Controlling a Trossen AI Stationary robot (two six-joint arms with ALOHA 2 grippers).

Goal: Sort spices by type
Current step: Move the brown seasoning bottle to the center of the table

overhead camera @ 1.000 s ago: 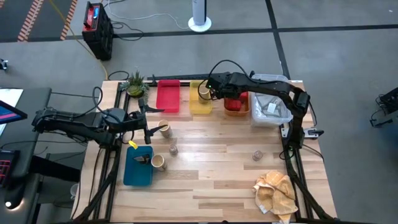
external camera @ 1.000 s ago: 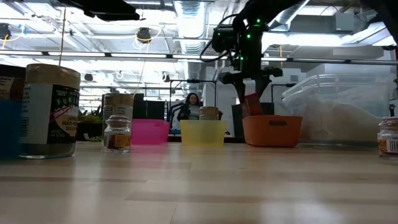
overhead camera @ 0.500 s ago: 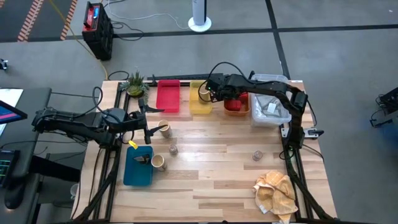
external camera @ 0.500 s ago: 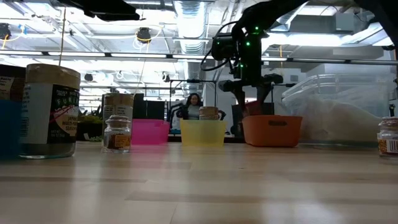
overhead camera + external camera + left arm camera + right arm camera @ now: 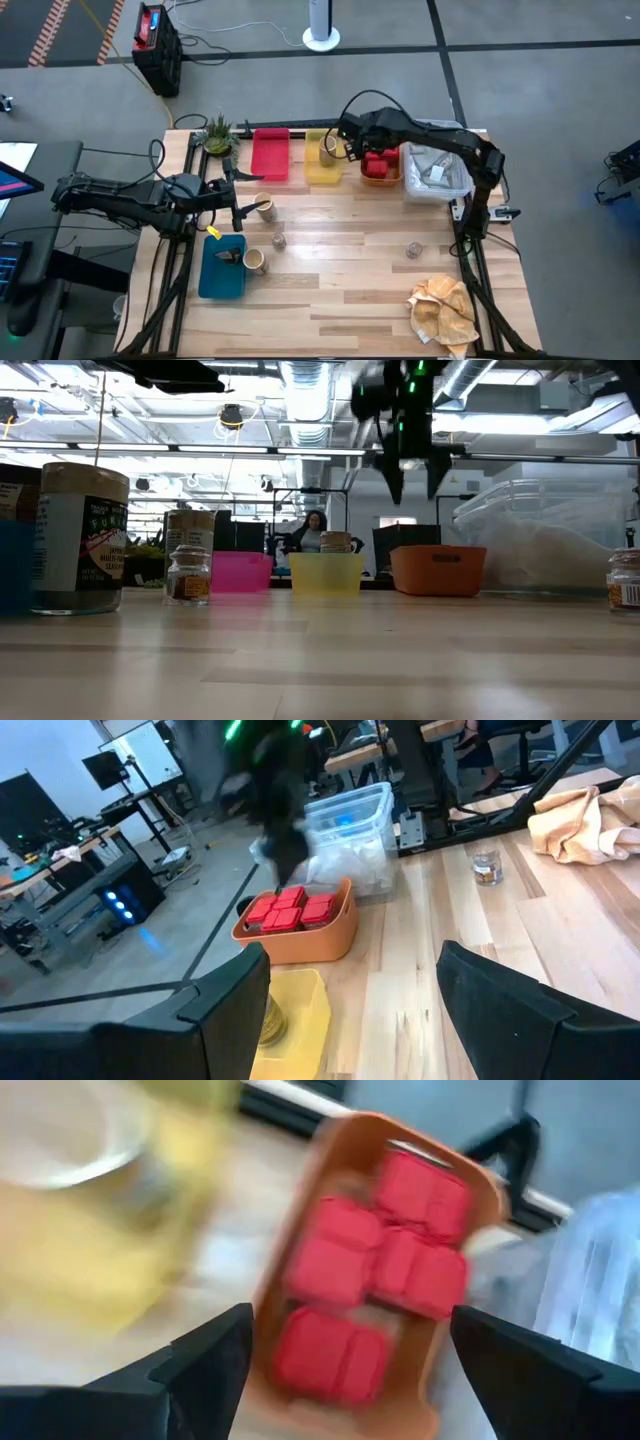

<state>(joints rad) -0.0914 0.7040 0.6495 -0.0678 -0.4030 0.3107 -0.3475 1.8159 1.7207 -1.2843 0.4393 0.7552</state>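
Several red tins [image 5: 370, 1280] lie side by side in the orange tray [image 5: 378, 165] at the table's far edge. My right gripper [image 5: 413, 480] hangs open and empty above that tray. One tan cylinder [image 5: 327, 148] stands in the yellow tray. Two more cylinders [image 5: 264, 207] [image 5: 254, 261] stand on the table's left part. Two small glass jars [image 5: 279, 240] [image 5: 413, 249] stand on the bare wood. My left gripper [image 5: 240, 195] waits open at the left, near the farther cylinder, fingers pointing toward the table's right.
A red tray [image 5: 270, 153] sits left of the yellow one and a blue tray [image 5: 221, 266] near the left edge. A clear plastic bin [image 5: 437, 172] stands right of the orange tray. A beige cloth [image 5: 445, 310] lies at the near right corner, a small plant [image 5: 217, 133] far left.
My right gripper was low in the orange tray with a red tin between its fingers. It has let go of the tin, which now lies in the tray, and has risen straight up, well above the tray's rim.
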